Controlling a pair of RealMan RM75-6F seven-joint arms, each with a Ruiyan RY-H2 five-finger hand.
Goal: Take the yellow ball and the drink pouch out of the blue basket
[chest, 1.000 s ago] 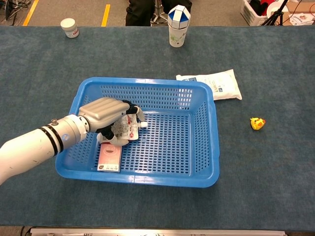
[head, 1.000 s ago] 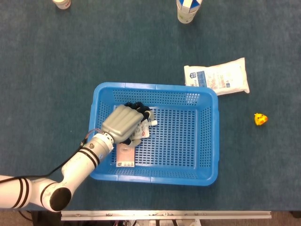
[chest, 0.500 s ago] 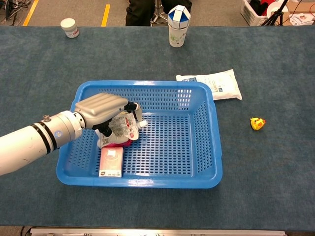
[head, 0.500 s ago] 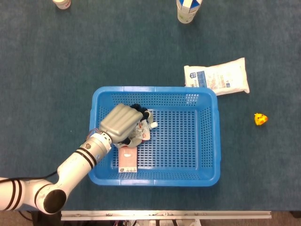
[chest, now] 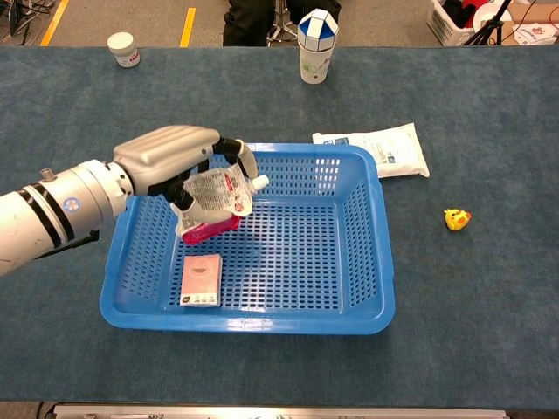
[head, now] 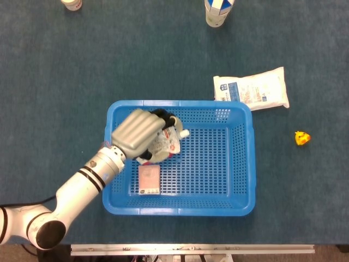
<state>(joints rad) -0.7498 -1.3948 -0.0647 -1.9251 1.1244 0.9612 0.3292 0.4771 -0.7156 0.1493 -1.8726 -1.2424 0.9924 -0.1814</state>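
A: Since a second ago the left hand (chest: 170, 155) has been rising, and the drink pouch (chest: 216, 198) that was low against the basket floor is now hanging in the air, above the left part of the blue basket (chest: 367, 253).

B: How are the fingers sitting on it?

A: They are curling down over the pouch's top, pinching it against the thumb. The pouch is dangling tilted, its white spout pointing right and its pink bottom edge pointing down and left.

B: Is it touching the basket?

A: In the chest view it is looking clear of the floor, though still over the basket's inside, near the back-left corner.

B: What is staying in the basket?

A: A small pink packet (chest: 201, 280) is lying flat on the floor near the front-left corner. It has shifted a little since the earlier frame.

B: And the yellow ball?

A: A small yellow thing (chest: 456, 218) is sitting on the table, well to the right of the basket. A white bag (chest: 376, 148) is lying just beyond the basket's back-right corner. The right hand is showing in neither view.
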